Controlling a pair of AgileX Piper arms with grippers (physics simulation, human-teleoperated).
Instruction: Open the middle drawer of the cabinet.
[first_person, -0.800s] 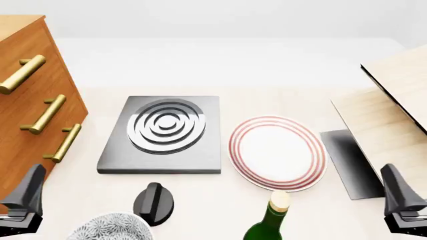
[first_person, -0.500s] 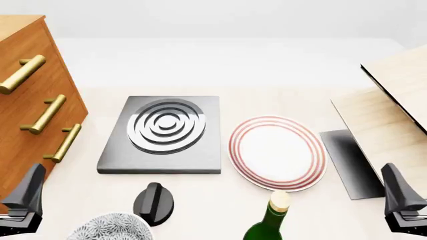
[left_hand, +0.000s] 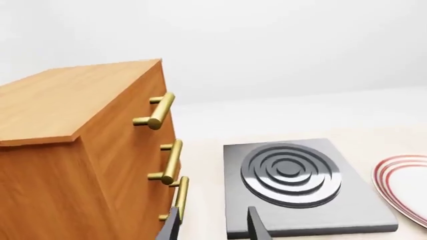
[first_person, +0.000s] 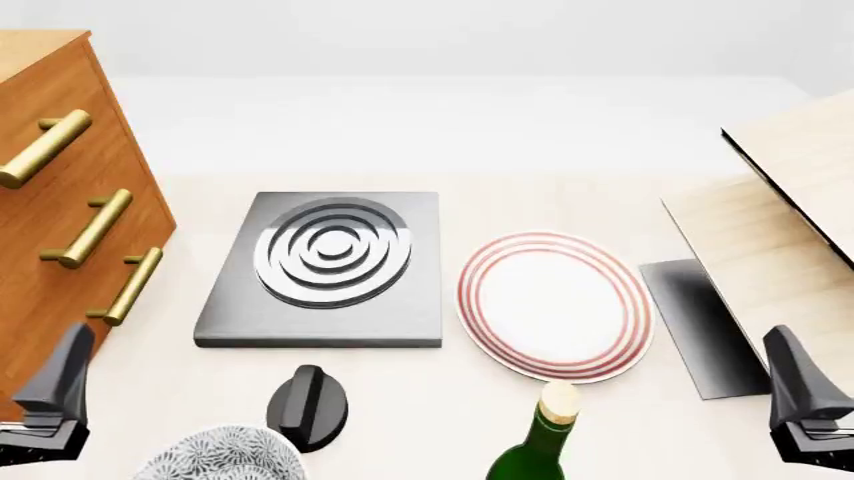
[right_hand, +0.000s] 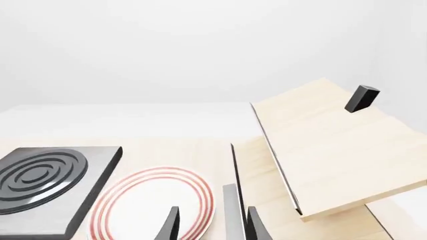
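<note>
While both arms sit low at the front view's bottom corners, one cabinet (first_person: 60, 215) fills the left edge, carrying three brass handles; the middle drawer (first_person: 80, 235) is flush and shut. One pale board assembly (first_person: 787, 230) occupies the right. One hob plate (first_person: 327, 268) and one red-ringed plate (first_person: 554, 305) lie centrally. One left gripper (left_hand: 212, 225) and one right gripper (right_hand: 212, 225) are each parted, holding nothing.
</note>
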